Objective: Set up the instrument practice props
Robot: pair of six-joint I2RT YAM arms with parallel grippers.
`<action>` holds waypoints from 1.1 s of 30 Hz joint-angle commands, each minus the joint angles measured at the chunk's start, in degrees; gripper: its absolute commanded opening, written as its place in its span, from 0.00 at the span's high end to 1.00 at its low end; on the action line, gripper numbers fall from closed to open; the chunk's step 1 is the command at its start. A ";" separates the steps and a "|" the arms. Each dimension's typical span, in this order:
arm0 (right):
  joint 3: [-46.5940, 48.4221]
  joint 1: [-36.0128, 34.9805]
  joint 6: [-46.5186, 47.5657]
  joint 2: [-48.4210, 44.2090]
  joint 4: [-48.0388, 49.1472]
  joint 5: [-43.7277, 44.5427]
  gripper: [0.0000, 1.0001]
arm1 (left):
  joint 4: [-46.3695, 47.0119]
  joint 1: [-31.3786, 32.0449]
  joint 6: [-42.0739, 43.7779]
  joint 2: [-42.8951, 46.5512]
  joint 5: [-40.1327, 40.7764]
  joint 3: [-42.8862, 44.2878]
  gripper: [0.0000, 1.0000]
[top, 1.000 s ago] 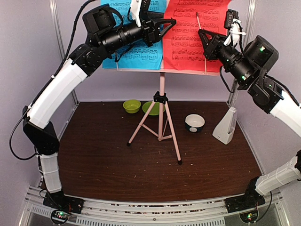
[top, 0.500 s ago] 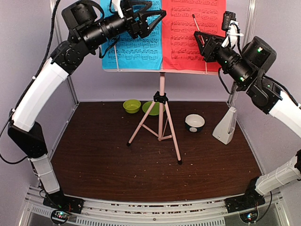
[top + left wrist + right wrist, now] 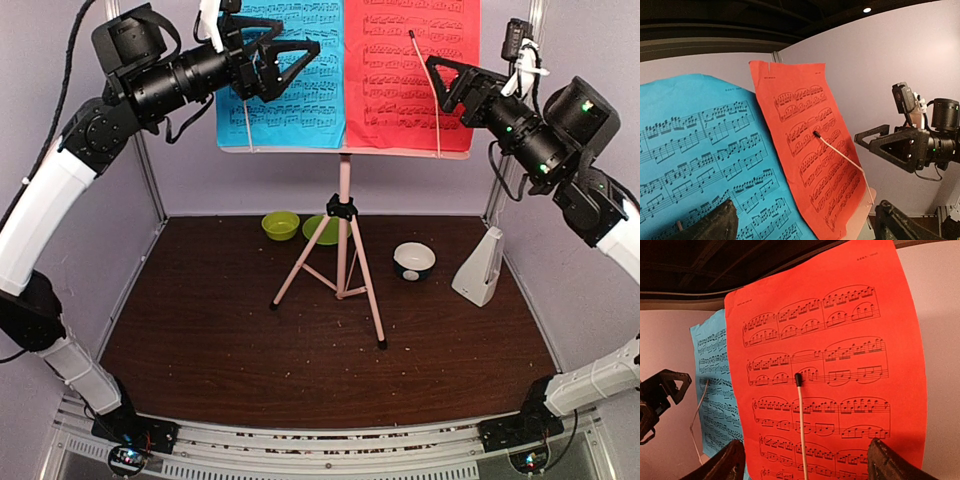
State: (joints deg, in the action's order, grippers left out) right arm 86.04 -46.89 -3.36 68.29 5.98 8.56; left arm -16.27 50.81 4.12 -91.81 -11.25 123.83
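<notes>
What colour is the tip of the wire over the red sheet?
Black tip; clearest in the right wrist view.

Both arms have long white parts and fat round black joints. A black cable loops over the left arm. Little green lights glow on the right arm. The left gripper has black triangle-shaped fingers.

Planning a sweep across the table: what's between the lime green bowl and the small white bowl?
Top view: the lime green plate and the pink music stand's tripod legs stand between the lime green bowl and the small white bowl.
</notes>
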 commanded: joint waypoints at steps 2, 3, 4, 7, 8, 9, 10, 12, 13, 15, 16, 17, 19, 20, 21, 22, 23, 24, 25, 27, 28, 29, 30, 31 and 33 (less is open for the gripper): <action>-0.04 0.04 0.04 -3.70 -5.34 2.96 0.07 | -4.25 -2.71 -7.27 6.06 5.85 -5.09 0.02; -0.26 0.05 -0.12 -4.36 -6.61 3.34 0.06 | -5.04 -3.55 -9.08 7.03 6.27 -6.17 0.02; -0.52 0.05 -0.28 -5.05 -7.57 3.73 0.06 | -5.79 -4.52 -10.53 8.13 6.38 -7.28 0.02; -1.24 0.14 -1.32 -6.84 -11.44 4.91 0.05 | -6.93 -6.88 -14.02 12.00 6.99 -11.66 0.02; -1.59 0.14 -1.76 -7.45 -12.64 5.26 0.04 | -7.15 -7.99 -15.10 13.21 7.06 -13.27 0.02; -2.04 0.13 -2.27 -8.19 -13.74 5.53 0.04 | -7.51 -8.94 -16.22 14.36 6.93 -14.79 0.02; -2.71 0.13 -2.83 -8.94 -14.69 5.81 0.04 | -8.02 -9.75 -17.39 15.57 6.92 -16.30 0.02; -4.37 0.09 -4.10 -10.81 -16.35 6.90 0.03 | -8.79 -11.72 -19.86 18.02 6.76 -19.21 0.02; -5.22 0.21 -4.79 -11.82 -17.06 7.79 0.03 | -9.16 -12.71 -21.26 19.02 6.48 -20.64 0.02; -7.27 0.29 -6.16 -14.15 -18.64 9.52 0.03 | -9.62 -14.58 -23.75 20.92 6.49 -23.47 0.02; -8.16 0.35 -6.90 -15.65 -19.57 10.62 0.03 | -9.85 -15.40 -24.92 21.80 6.67 -24.87 0.02; -9.03 0.43 -7.97 -16.76 -20.74 11.64 0.03 | -10.07 -16.20 -26.46 22.59 6.75 -26.66 0.02; -10.28 0.69 -9.72 -18.62 -23.70 14.13 0.03 | -10.58 -18.14 -28.58 23.94 6.23 -29.05 0.02; -10.69 0.86 -10.76 -19.42 -25.80 15.41 0.03 | -10.88 -19.00 -29.50 24.55 5.97 -30.06 0.02; -11.04 1.29 -12.21 -20.15 -27.88 16.53 0.03 | -11.05 -19.82 -30.27 25.26 5.75 -31.18 0.02; -11.40 1.95 -13.75 -20.82 -30.73 17.04 0.02 | -11.31 -20.51 -30.76 25.92 5.63 -32.13 0.02; -11.73 3.15 -16.39 -21.41 -33.77 17.13 0.02 | -11.75 -20.93 -30.97 26.60 5.70 -32.98 0.02; -12.50 4.45 -19.19 -22.02 -38.52 16.76 0.02 | -12.53 -21.37 -31.16 27.13 5.89 -33.64 0.02; -13.84 5.99 -21.46 -22.84 -41.40 15.73 0.02 | -13.61 -21.60 -31.20 27.60 6.23 -34.04 0.02; -17.36 8.74 -24.75 -24.37 -45.17 13.28 0.02 | -16.08 -21.93 -31.12 28.54 7.73 -35.26 0.02; -19.15 10.36 -25.93 -24.91 -46.69 12.05 0.01 | -16.67 -22.05 -31.13 29.04 8.21 -36.32 0.02; -20.86 11.91 -26.22 -25.19 -47.66 10.74 0.01 | -16.91 -22.27 -31.15 29.58 8.27 -37.55 0.02; -22.43 13.91 -26.19 -25.11 -48.62 9.66 0.01 | -16.77 -22.51 -31.19 30.08 7.97 -38.68 0.02; -23.59 16.22 -25.95 -24.89 -49.39 8.61 0.00 | -16.44 -22.76 -31.21 30.48 7.39 -39.89 0.02; -25.50 22.00 -23.41 -24.17 -48.93 3.75 0.00 | -15.57 -23.55 -30.88 30.45 5.46 -41.75 0.02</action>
State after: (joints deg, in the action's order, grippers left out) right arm 64.23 -32.53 -25.93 42.81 -36.71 19.55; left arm -32.32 28.69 -26.17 -62.17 -4.10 85.03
